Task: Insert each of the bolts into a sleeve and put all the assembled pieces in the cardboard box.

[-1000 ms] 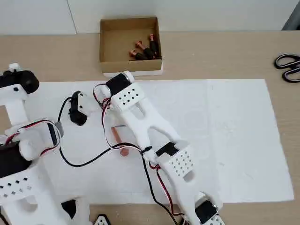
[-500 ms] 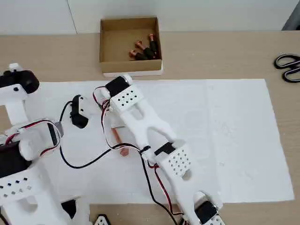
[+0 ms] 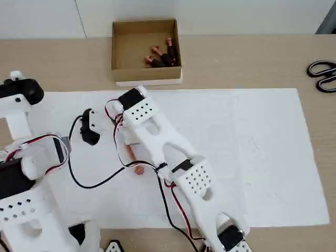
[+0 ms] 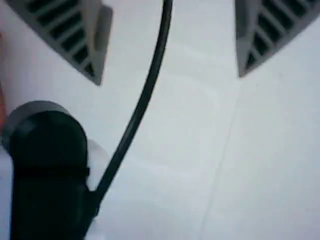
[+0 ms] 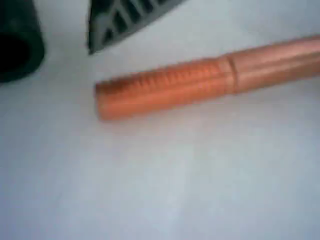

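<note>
**Left gripper spread wide; right gripper low over a loose bolt**

Left gripper point(image 4: 167, 75) is hanging over the white paper sheet point(image 3: 252, 147) with its two ribbed fingers point(image 4: 75, 35) standing far apart and gripping nothing. A black cable point(image 4: 145, 100) is crossing the gap between them and running to the right arm's black wrist camera above the sheet.

Right gripper point(image 3: 125, 137) is sitting low over the sheet, on the near side of the cardboard box point(image 3: 122, 52). One ribbed finger point(image 5: 125, 20) is showing in its wrist view. Can't tell whether the jaws are apart or together.

Copper bolt point(image 5: 200, 80) is lying flat on the sheet with no sleeve on it. Its threaded end is pointing toward a dark tube end point(image 5: 15, 45); can't tell if that is a sleeve. The finger is sitting near the threaded end, contact unclear.

The box is resting on the table point(image 3: 236, 63) at the sheet's far edge. Several assembled pieces point(image 3: 161, 56) are lying bunched against one side wall. Scissors point(image 3: 323, 75) are lying on the table, well apart from everything else.
</note>
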